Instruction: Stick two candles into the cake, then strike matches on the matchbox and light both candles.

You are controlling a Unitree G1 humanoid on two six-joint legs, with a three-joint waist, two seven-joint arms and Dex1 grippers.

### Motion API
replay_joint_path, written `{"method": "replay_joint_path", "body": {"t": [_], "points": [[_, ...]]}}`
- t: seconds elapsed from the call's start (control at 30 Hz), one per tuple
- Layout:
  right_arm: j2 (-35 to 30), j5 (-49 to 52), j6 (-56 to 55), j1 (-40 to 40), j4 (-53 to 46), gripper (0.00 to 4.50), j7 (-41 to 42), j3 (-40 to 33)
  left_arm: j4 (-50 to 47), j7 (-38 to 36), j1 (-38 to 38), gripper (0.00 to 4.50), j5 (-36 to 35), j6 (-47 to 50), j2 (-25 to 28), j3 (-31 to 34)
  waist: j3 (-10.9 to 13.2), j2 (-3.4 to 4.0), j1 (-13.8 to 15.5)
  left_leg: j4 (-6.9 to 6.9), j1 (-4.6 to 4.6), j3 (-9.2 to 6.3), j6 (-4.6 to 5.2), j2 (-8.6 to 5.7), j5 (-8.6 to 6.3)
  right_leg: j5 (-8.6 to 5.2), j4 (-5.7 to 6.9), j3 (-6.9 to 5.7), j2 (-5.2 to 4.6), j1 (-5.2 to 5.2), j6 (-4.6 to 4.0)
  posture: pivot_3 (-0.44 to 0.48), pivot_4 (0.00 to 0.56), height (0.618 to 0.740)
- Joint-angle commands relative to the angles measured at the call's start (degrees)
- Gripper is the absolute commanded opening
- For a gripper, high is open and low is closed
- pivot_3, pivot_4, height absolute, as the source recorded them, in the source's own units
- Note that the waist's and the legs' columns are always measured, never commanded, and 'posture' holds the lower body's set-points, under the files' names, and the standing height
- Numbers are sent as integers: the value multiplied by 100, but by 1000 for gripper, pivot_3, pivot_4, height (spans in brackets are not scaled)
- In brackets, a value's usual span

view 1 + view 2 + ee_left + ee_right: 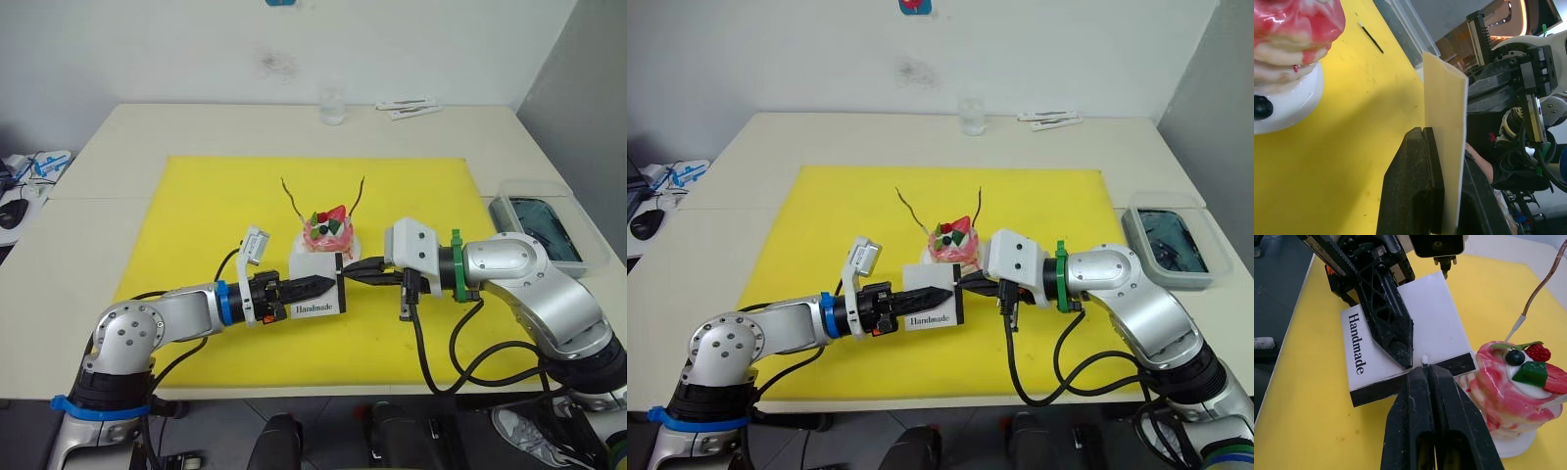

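The pink cake (328, 235) stands on its small white plate (1283, 105) on the yellow mat, with two thin curved candles (292, 194) (360, 193) stuck in its top. Just in front of the cake, my left gripper (318, 285) is shut on the white "Handmade" matchbox (1400, 338) and holds it upright on edge. My right gripper (1425, 372) comes in from the right, shut on a match whose white head (1424, 359) rests at the box's black strip (1415, 377). Another match (1370, 38) lies on the mat to the right of the cake.
The yellow mat (196, 215) covers the middle of the pale table. A clear glass (332, 106) and white packets (407, 106) sit at the far edge. A clear container with dark contents (537, 225) stands at the right edge. Small items (39, 166) lie off the table's left.
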Motion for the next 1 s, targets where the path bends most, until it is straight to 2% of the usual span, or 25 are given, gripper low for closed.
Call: {"method": "replay_joint_path", "body": {"t": [0.03, 0.77, 1.0], "points": [[-71, -105, -134, -46, -90, 16, 94, 19, -107, -72, -81, 0, -28, 11, -20, 83, 0, 0, 0, 0, 0, 0, 0, 0, 0, 0, 0, 0, 0, 0, 0, 0, 150, 740], [-154, -519, -564, 130, 128, 16, 398, 253, -193, -47, -78, 0, -98, 37, -39, 151, 0, 0, 0, 0, 0, 0, 0, 0, 0, 0, 0, 0, 0, 0, 0, 0, 150, 740], [-400, -633, -837, 384, -87, 16, 823, 478, -94, 34, -195, 0, -95, -76, -89, 263, 0, 0, 1, 0, 0, 0, 0, 0, 0, 0, 0, 0, -1, 1, 0, 0, 150, 740]]}}
